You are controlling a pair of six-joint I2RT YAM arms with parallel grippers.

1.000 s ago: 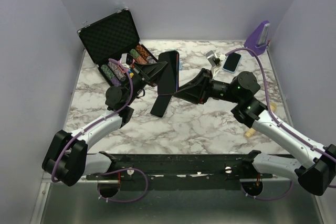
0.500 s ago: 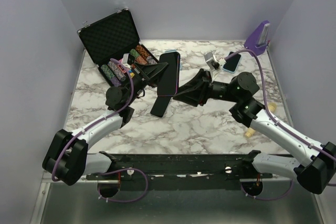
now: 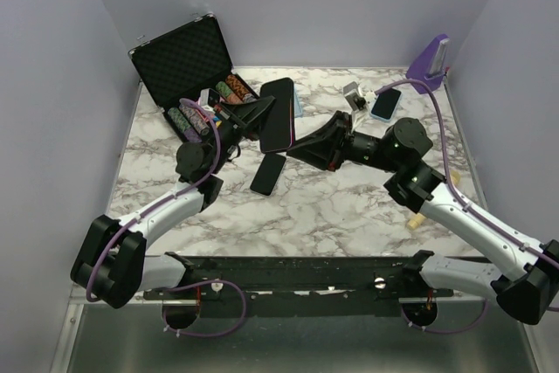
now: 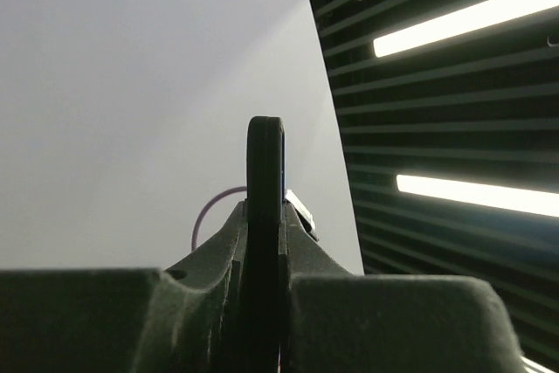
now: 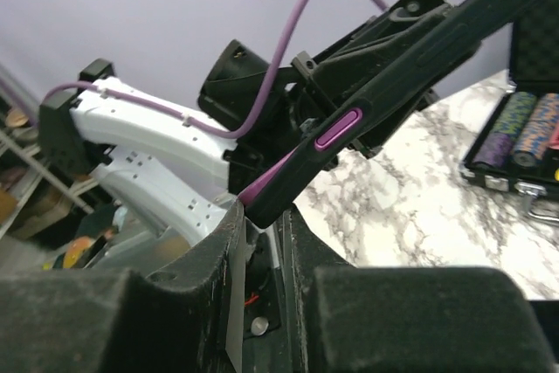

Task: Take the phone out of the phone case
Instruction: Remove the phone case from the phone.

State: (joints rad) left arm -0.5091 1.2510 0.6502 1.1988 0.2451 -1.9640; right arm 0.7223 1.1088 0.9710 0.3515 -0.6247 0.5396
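Observation:
A black phone case with purple trim (image 3: 278, 115) is held up off the marble table, tilted on edge, between both grippers. My left gripper (image 3: 259, 113) is shut on its left side. In the left wrist view the case (image 4: 265, 155) stands edge-on between the fingers of that gripper (image 4: 265, 216). My right gripper (image 3: 295, 148) is shut on the case's lower corner. The right wrist view shows the case (image 5: 384, 85), its purple button, and its corner pinched in that gripper (image 5: 266, 216). A dark phone (image 3: 268, 173) lies flat on the table below. I cannot tell whether a phone sits inside the case.
An open black carry case (image 3: 188, 63) with poker chips (image 3: 188, 118) stands at the back left. A light blue phone (image 3: 385, 103), a small grey item (image 3: 354, 96) and a purple stand (image 3: 430, 60) are at the back right. A wooden piece (image 3: 417, 218) lies by the right arm.
The held case has risen and shifted toward the back, away from the dark phone on the table. The left gripper barely moved and stayed shut; the right gripper has just closed on the case's corner.

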